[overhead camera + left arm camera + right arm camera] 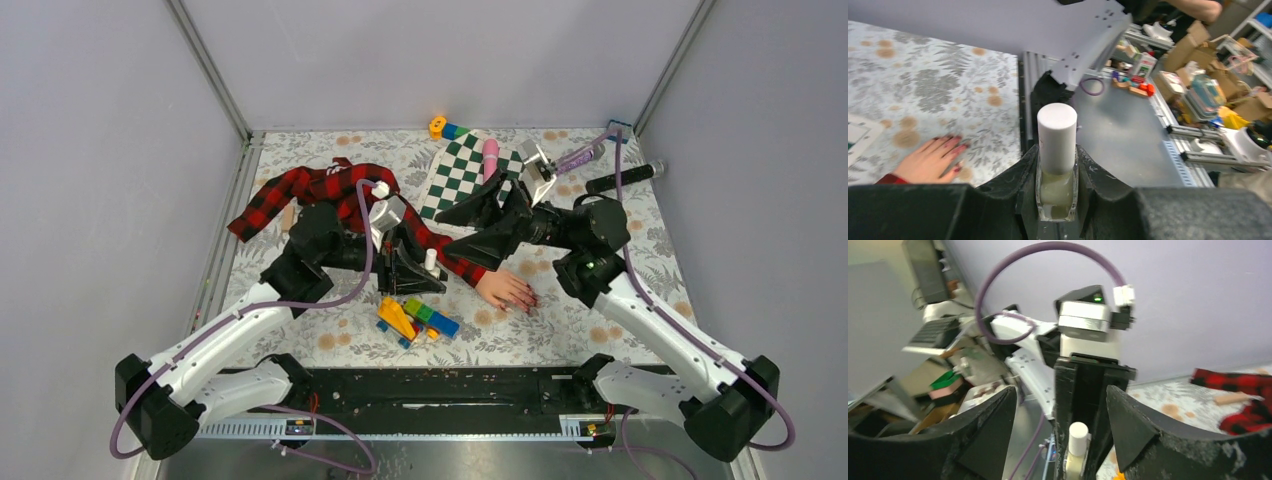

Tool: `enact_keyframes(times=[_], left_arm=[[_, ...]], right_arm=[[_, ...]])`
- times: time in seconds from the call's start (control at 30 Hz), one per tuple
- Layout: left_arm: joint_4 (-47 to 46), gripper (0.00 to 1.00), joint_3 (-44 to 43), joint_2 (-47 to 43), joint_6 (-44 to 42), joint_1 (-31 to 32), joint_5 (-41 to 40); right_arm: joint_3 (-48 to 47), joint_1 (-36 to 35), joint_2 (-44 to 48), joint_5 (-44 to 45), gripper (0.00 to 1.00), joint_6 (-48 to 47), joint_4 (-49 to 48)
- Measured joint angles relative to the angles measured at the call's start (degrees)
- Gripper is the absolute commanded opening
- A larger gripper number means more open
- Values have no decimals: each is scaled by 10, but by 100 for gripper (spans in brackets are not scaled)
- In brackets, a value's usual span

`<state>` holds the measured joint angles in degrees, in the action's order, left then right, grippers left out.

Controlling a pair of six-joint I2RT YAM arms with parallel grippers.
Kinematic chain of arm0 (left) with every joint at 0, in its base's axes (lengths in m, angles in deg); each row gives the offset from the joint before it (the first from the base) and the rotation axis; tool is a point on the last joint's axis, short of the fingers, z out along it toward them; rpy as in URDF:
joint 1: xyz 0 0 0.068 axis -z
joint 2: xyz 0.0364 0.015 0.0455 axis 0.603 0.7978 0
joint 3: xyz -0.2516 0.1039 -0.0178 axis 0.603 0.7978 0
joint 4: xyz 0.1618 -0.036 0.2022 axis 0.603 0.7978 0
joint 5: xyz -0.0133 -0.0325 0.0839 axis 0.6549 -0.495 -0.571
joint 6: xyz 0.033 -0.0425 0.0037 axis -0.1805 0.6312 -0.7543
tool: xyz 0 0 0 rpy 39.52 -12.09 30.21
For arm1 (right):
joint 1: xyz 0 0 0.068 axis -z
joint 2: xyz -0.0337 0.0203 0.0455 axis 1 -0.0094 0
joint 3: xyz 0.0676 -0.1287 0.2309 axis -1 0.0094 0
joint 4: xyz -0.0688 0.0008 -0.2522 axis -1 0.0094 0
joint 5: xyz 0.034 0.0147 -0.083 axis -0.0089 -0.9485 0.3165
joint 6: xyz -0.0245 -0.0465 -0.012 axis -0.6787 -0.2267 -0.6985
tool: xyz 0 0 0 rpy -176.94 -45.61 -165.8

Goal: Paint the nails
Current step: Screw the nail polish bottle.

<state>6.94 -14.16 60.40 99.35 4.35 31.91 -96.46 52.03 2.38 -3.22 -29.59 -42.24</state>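
Pinching the capped polish bottle (1057, 135) in the left tool (1057, 197), right tool (1060, 392) spread before it. Probably at uncapping only; brushing the nails (964, 145) all to do.

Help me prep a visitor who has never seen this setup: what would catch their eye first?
Probably the pale mannequin hand lying palm-down on the floral table cover, dark-red nails showing, its red-black plaid sleeve trailing to the far left. Next, the left gripper shut on a small white-capped bottle beside that sleeve, with the right gripper open and facing it.
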Motion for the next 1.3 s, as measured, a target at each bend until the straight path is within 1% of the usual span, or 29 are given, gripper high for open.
enact_keyframes(times=[0.07, 0.13, 0.2, 0.4, 0.43, 0.53, 0.57, 0.77, 0.9, 1.13, 1.3], left_arm=[[-30, 0, 0, 10, 27, 0, 33], [-52, 0, 0, 16, 46, 0, 54], [-69, 0, 0, 17, 59, 0, 70], [-90, 0, 0, 17, 74, 0, 93], [-91, 0, 0, 17, 75, 0, 94], [-92, 0, 0, 17, 78, 0, 96], [-92, 0, 0, 17, 78, 0, 96], [-92, 0, 0, 16, 78, 0, 96], [-89, 0, 0, 16, 78, 0, 96], [-87, 0, 0, 16, 78, 0, 96], [-81, 0, 0, 12, 78, 0, 96]], right_arm=[[-1, -1, -23, -40, 69, 43, -78], [-2, -2, -48, -69, 64, 82, -134], [-5, -7, -78, -94, 62, 117, -177], [-8, -35, -121, -142, 56, 168, -226], [-8, -36, -122, -147, 54, 172, -230], [-13, -38, -124, -157, 43, 181, -238], [-16, -39, -125, -159, 42, 184, -239], [-27, -44, -138, -173, 43, 198, -248], [-27, -45, -143, -173, 50, 201, -252], [-27, -46, -145, -173, 51, 202, -259], [-27, -47, -149, -171, 56, 202, -263]])
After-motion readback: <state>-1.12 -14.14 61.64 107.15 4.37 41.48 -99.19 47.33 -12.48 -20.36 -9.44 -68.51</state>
